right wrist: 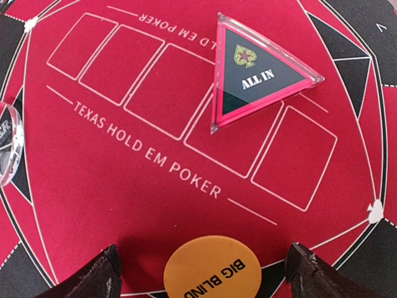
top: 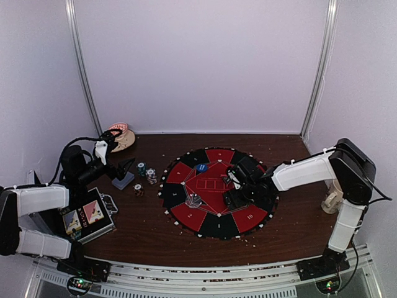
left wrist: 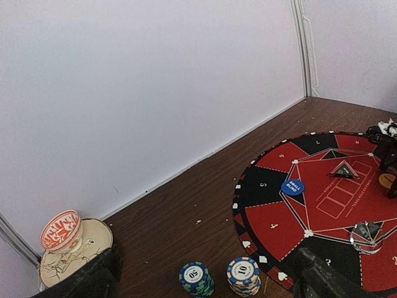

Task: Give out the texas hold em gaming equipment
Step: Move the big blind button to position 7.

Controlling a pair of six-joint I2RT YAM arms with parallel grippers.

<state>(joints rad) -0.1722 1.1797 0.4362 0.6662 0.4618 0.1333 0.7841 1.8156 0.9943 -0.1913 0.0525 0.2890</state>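
On the round red-and-black poker mat (top: 186, 214) an orange BIG BLIND button (right wrist: 211, 273) lies flat. My right gripper (right wrist: 203, 251) is open low over it, one finger on each side, neither touching. Further on lie a triangular ALL IN marker (right wrist: 254, 71) and a blue SMALL BLIND button (left wrist: 293, 187). My left gripper (left wrist: 209, 256) is open above the bare wood left of the mat. Three poker chip stacks stand below it, one teal (left wrist: 195, 277), one blue-and-white (left wrist: 243, 275) and one red. A grey-blue block (top: 123, 180), likely the card deck, sits under that gripper.
A clear round disc (left wrist: 366, 234) rests on the mat's near part. The metal case with card pictures (top: 87, 217) lies at the near left. A beige mug (top: 332, 200) stands at the right, behind my right arm. A red-patterned bowl on a round coaster (left wrist: 62, 231) sits by the back wall.
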